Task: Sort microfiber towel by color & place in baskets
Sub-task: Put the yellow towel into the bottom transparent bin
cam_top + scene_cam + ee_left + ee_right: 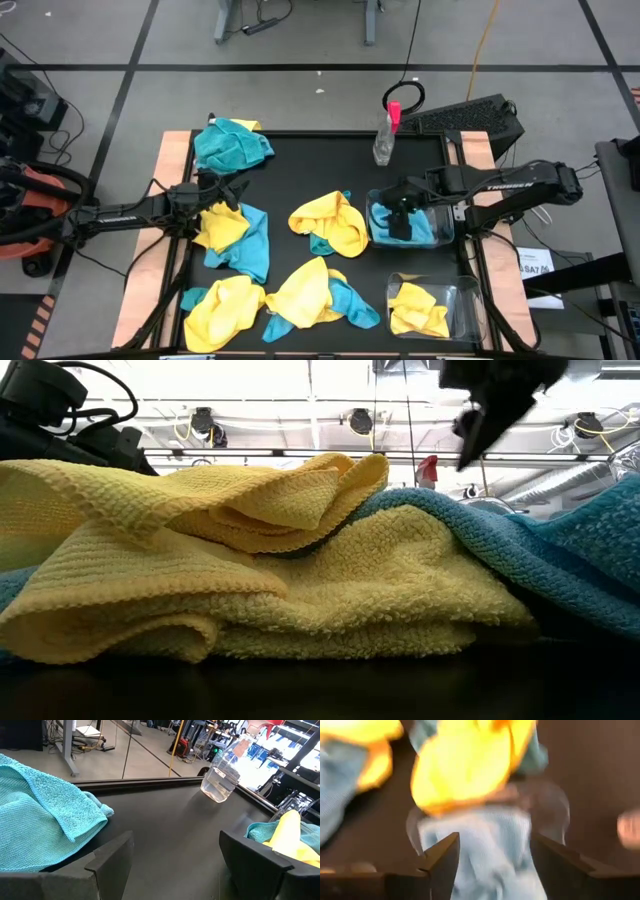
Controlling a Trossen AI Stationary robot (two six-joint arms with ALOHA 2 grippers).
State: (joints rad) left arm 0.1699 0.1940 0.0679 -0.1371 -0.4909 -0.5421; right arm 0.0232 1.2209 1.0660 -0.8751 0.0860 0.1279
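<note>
1. Surface [300, 180]: dark, strewn with yellow and blue microfiber towels [328, 222]; soft, light, limp, likely best pinched at a raised fold.
2. Baskets: clear tubs at right edge; blue-towel basket [372, 212] above yellow-towel basket [462, 312].
3. Right gripper [400, 215]: over blue-towel basket, fingers parted, gripping nothing.
4. Left gripper [235, 187]: wide, empty, near teal towel [232, 146].
5. Spray bottle [385, 140]: upright, far edge.

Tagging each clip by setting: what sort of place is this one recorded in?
Likely a robotics lab or workshop: a black work table with two arms on a grey taped floor, cables trailing across it, and exposed ceiling ducts.
</note>
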